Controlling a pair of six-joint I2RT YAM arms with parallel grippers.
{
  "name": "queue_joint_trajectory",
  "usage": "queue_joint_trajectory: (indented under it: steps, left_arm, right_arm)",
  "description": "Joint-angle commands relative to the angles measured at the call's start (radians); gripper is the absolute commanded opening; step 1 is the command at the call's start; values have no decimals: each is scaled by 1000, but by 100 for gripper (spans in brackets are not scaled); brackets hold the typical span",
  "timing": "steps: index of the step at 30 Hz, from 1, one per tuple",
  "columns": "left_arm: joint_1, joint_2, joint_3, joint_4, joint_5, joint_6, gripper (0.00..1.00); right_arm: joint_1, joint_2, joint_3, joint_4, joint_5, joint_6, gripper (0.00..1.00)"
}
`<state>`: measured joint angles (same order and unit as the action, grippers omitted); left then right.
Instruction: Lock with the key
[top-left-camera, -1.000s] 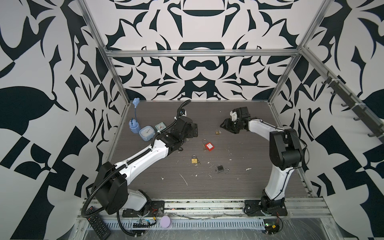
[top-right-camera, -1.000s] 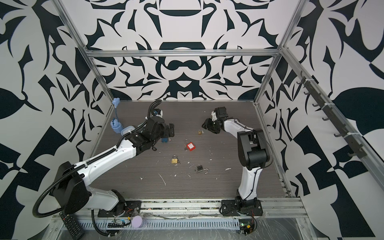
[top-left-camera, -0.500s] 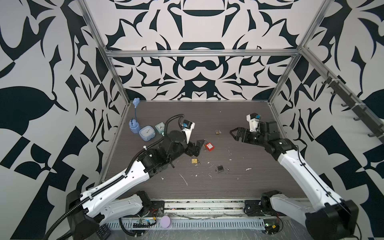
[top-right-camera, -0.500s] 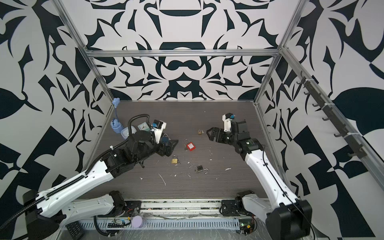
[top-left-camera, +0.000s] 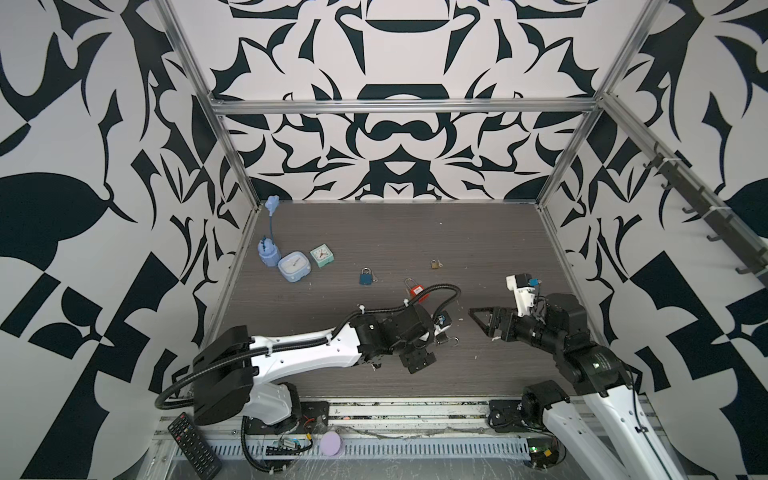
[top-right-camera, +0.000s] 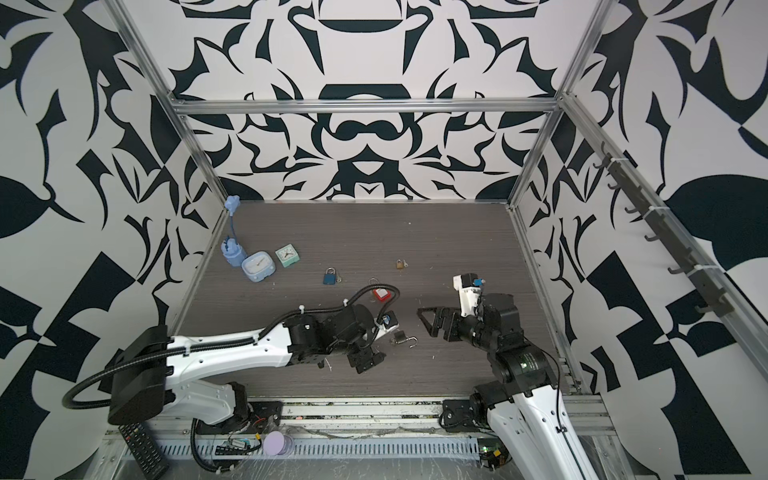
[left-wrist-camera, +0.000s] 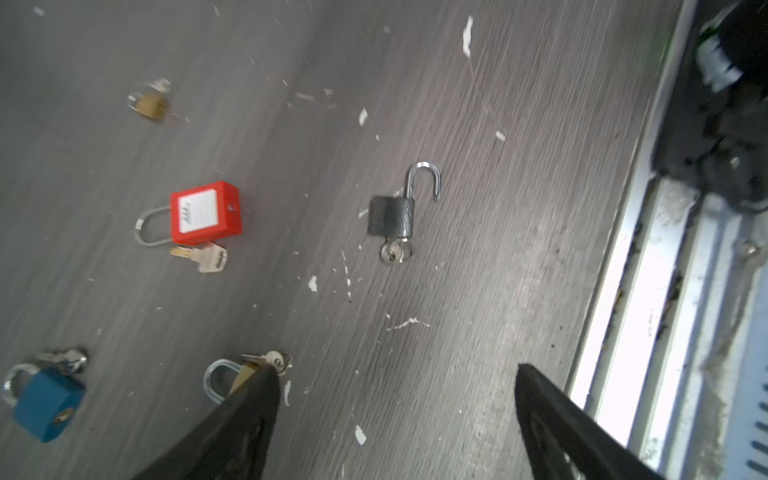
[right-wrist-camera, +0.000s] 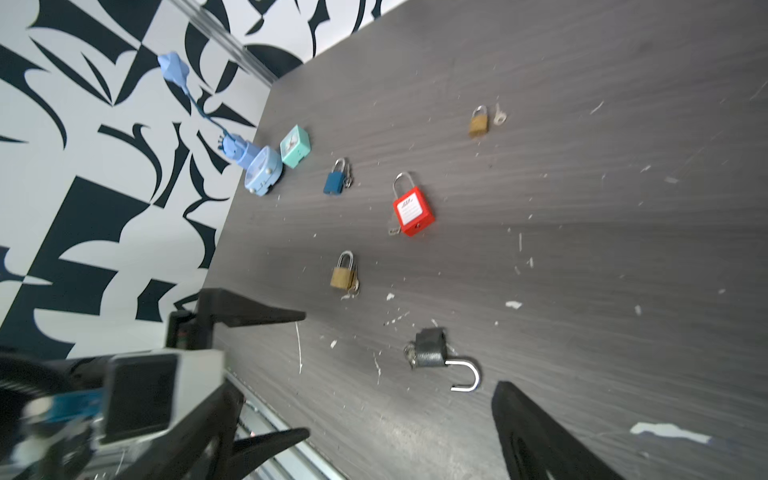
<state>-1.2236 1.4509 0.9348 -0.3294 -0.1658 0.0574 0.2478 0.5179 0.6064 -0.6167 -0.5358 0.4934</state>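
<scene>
Lying flat on the bench between both arms, the black padlock shows its shackle open, key in its base. Left end effector spread wide, empty, close by; right end effector spread too, gripping nothing.

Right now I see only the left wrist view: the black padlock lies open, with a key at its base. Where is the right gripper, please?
Observer: The right gripper hangs open to the right of the black padlock in both top views, apart from it.
Operator: The bigger brass padlock is half hidden for me. Is it shut?
Observer: Yes; the right wrist view shows its shackle closed, with keys at its base.
Operator: Is something else on the table?
Observer: A light blue clock and a mint green clock stand near the far left corner.
</scene>
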Motion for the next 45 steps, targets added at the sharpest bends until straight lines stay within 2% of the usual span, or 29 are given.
queue_joint_trajectory:
  steps: [1, 4, 11, 20, 25, 26, 29, 45]
  left_arm:
    - [-2, 54, 27, 56, 70, 38, 90]
    - [7, 93, 12, 133, 107, 57, 91]
    - [95, 130, 1, 199, 235, 55, 91]
    - [103, 229, 12, 248, 225, 92, 89]
    - [120, 289, 46, 296, 248, 74, 86]
    - [123, 302, 60, 296, 257, 67, 81]
    - [127, 337, 88, 296, 267, 60, 79]
    - [128, 426, 136, 290, 237, 55, 67]
  right_arm:
    - [31, -14, -10, -45, -69, -14, 100]
    - [46, -27, 5, -83, 18, -36, 100]
    - [118, 100, 48, -163, 42, -27, 100]
    - [140, 188, 188, -399, 126, -91, 100]
    - [140, 157, 176, -389, 154, -50, 100]
    - [141, 147, 176, -390, 164, -45, 100]
    - [140, 135, 177, -390, 191, -41, 100]
    - [140, 127, 173, -372, 208, -30, 100]
